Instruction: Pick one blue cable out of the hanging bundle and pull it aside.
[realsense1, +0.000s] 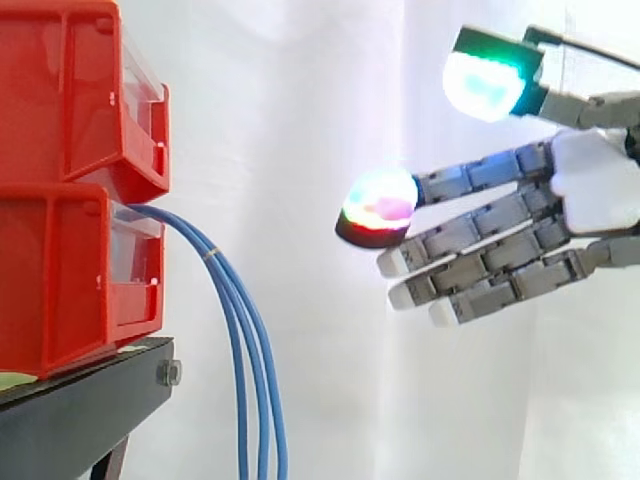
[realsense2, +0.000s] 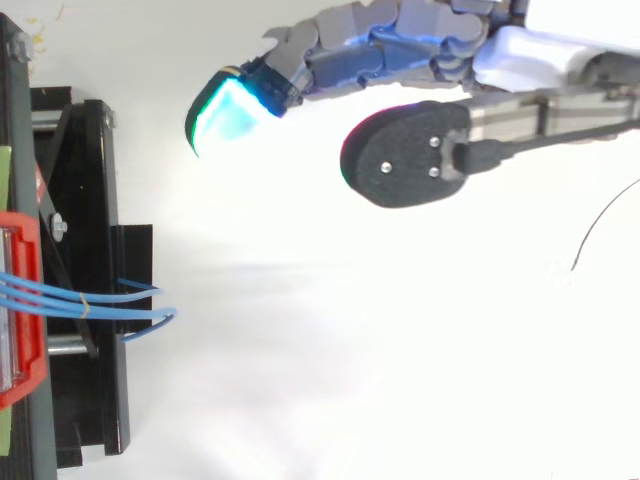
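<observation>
Close level side view and overhead view (shared: hand (realsense1: 590, 180), blue cables (realsense1: 246, 330))

Blue cables (realsense1: 245, 330), tied bundle, hang from lower red bin (realsense1: 70, 280).

Counts ahead of the hand (realsense1: 590, 185)
Two stacked red bins (realsense1: 60, 280), three blue cables (realsense1: 207, 253), one black stand (realsense1: 80, 425), all well apart from it.

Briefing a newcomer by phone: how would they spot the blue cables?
Find the red bins stacked on the black stand, left in the side view. From the front of the lower bin the blue cables arc out and hang down past the stand. They are the only thin blue strands, cinched near the top by a small pale band.
</observation>
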